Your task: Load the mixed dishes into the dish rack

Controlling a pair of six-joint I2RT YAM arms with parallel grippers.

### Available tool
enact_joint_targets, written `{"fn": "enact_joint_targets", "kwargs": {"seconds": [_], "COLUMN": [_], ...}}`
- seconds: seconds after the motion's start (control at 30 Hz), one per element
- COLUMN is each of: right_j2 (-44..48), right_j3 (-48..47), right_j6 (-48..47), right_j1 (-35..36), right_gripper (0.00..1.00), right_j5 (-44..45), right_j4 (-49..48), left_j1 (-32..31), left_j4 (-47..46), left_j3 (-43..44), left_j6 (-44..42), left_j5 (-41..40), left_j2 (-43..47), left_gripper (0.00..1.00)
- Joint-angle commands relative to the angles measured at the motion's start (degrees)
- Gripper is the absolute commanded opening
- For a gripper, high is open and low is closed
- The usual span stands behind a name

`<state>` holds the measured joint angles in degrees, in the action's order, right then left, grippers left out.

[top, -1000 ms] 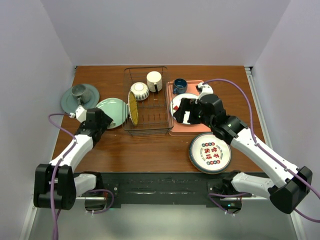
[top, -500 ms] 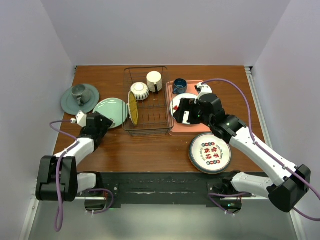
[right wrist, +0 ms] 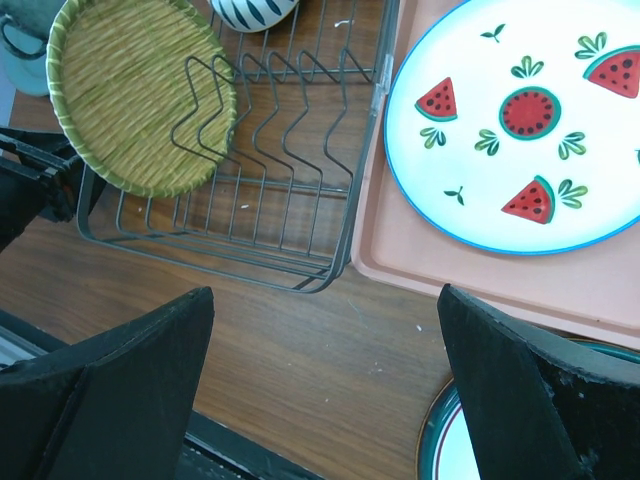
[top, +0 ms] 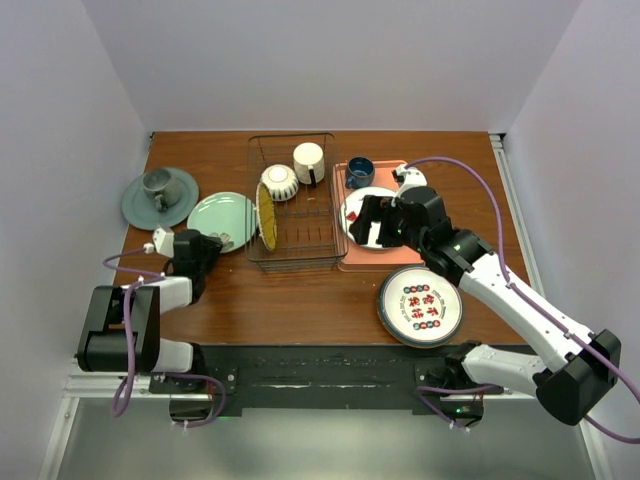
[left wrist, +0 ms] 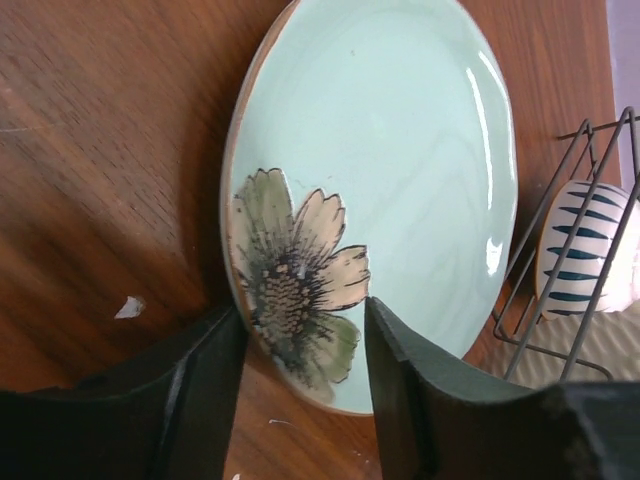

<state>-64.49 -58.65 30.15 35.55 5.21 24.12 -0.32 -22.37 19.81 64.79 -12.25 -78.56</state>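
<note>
The mint-green plate (top: pixel 225 213) (left wrist: pixel 400 170), with a painted flower, lies flat left of the dish rack (top: pixel 322 243) (right wrist: pixel 290 270). My left gripper (top: pixel 218 242) (left wrist: pixel 303 312) is low at the plate's near rim. Its jaws are half closed, one on each side of the rim, with a gap still showing. The rack holds the yellow textured plate (top: pixel 265 217) (right wrist: pixel 130 90) on edge, the striped cream bowl (top: pixel 279 182) (left wrist: pixel 585 250) and the cream mug (top: pixel 308 162). A teal-rimmed plate (top: pixel 420 305) lies near right. My right gripper (top: pixel 366 222) (right wrist: pixel 325 290) hangs wide open and empty above the pink tray.
The pink tray (top: pixel 362 263) (right wrist: pixel 480 270) right of the rack carries a white fruit-patterned plate (top: pixel 350 206) (right wrist: pixel 530 120) and a blue cup (top: pixel 360 172). A grey-green cup on a saucer (top: pixel 160 195) sits at far left. The rack's wire wall stands close to the mint plate.
My left arm has dropped low, bringing its gripper to the mint plate's near rim, and its jaws have narrowed. The right arm has barely moved.
</note>
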Motion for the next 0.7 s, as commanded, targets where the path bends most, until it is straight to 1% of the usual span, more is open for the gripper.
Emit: {"fn": "enact_joint_targets", "kwargs": {"seconds": [0.0,0.07,0.1,0.13,0.17,0.2,0.3,0.5,0.6,0.63,0.67], "right_j2": [0.0,0.2,0.1,0.1,0.1,0.1,-0.1,0.2,0.0,-0.2,-0.3], "right_j3": [-0.1,-0.1,0.0,0.0,0.0,0.0,-0.1,-0.3,-0.1,-0.1,-0.1], "right_j6": [-1.4,-1.3,-1.3,-1.4,-1.2,-1.2,-1.5,-1.8,-1.5,-1.4,-1.2], "right_j1": [-0.5,-0.6,-0.7,-0.7,-0.7,-0.8,-0.9,-1.1,-1.2,-1.2,-1.1], "right_gripper": [0.99,0.99,0.99,0.99,0.99,0.99,0.99,0.99,0.99,0.98,0.98], "right_j5": [1.6,1.0,1.0,1.2,1.6,1.6,1.3,0.8,-0.5,-1.4,-2.0], "right_j4": [-0.7,-0.9,-1.0,-0.9,-0.9,-0.8,-1.0,-0.7,-1.1,-1.2,-1.5], "left_j1": [0.3,0.3,0.3,0.3,1.6,1.6,1.6,1.6,1.6,1.5,1.6], "left_j4": [-1.0,-0.7,-0.6,-0.2,0.7,1.1,4.5,12.7,17.2,18.5,21.2], "left_j3": [-2.6,-2.6,-2.8,-2.8,-2.9,-2.8,-2.0,-0.1,0.5,1.1,1.5], "left_j6": [3.0,2.9,2.9,3.0,3.1,2.9,2.4,-0.4,-1.7,-2.0,-2.3], "left_j5": [2.7,2.2,2.0,1.7,1.4,1.2,-0.5,-3.3,-5.0,-5.7,-6.5], "left_j2": [-4.3,-4.4,-4.2,-4.1,-3.4,-3.2,-1.7,4.8,10.6,13.8,15.5], "left_gripper": [0.49,0.42,0.35,0.31,0.26,0.16,0.00,0.00,0.00,0.00,0.00]}}
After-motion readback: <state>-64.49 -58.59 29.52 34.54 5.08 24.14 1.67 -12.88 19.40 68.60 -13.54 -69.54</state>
